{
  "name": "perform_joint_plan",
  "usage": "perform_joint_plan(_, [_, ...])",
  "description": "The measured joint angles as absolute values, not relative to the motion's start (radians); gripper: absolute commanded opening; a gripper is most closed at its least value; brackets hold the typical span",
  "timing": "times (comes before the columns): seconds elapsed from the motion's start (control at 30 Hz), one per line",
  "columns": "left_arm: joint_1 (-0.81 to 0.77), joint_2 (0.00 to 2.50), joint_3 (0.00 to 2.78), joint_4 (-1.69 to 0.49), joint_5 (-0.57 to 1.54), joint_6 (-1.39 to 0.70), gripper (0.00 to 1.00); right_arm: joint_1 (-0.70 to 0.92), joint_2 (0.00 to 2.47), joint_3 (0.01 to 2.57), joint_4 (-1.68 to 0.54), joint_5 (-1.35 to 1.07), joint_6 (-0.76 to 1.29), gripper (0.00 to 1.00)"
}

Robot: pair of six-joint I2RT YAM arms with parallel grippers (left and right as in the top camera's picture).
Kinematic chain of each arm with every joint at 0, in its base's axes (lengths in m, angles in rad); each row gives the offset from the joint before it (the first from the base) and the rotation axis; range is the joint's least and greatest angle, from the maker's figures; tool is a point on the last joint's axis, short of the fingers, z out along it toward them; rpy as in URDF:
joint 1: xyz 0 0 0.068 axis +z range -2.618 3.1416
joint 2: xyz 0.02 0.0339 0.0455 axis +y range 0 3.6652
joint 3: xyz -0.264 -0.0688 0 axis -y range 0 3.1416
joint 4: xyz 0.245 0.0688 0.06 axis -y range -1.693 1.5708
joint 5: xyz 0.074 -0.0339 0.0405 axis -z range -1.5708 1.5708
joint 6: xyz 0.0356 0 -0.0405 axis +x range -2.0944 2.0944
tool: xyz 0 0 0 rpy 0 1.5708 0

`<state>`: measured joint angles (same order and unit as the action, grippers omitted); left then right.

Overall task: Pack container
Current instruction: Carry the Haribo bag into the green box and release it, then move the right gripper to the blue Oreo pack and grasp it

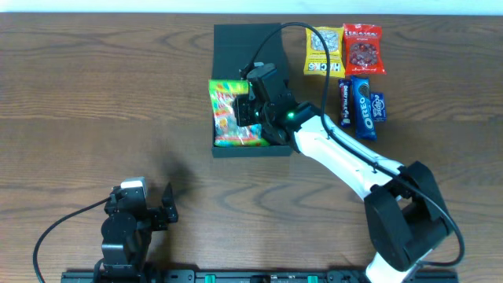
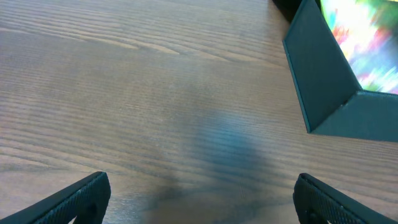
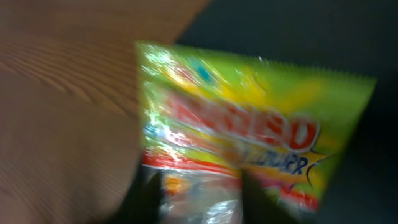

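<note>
one container (image 1: pixel 244 47) sits upper centre. one bright bag (image 1: pixel 232 118) lies in it, overlapping its left rim. five packets (image 1: pixel 362 49) lie just right of it. the left gripper (image 1: pixel 167 207), lower left, is spread wide over the table (image 1: pixel 94 94), with open wood around it. the right gripper (image 1: pixel 245 102) is over the bag, its spread too blurred to tell.

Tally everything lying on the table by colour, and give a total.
Dark green-black rigid square container: 1
Green-yellow glossy gummy bag: 1
Yellow plastic snack packet: 1
Red plastic snack packet: 1
Blue wrapped biscuit packs: 3
Total: 7
</note>
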<state>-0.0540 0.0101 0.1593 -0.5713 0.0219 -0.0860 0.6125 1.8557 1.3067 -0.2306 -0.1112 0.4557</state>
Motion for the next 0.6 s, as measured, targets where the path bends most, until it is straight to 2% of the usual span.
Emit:
perform_joint_plan(0.27, [-0.054,0.01,0.159,-0.571,0.022,-0.086,0.95,0.566,1.736,1.308,-0.307,-0.017,0.444,0.99])
perform_joint_plan(0.4, [-0.054,0.01,0.159,-0.571,0.022,-0.086,0.95,0.454,1.647,1.323,-0.47,0.167,0.414,0.99])
perform_joint_plan(0.6, [-0.054,0.01,0.159,-0.571,0.022,-0.086,0.95,0.282,1.686,1.325,-0.63,0.265,0.354,0.99])
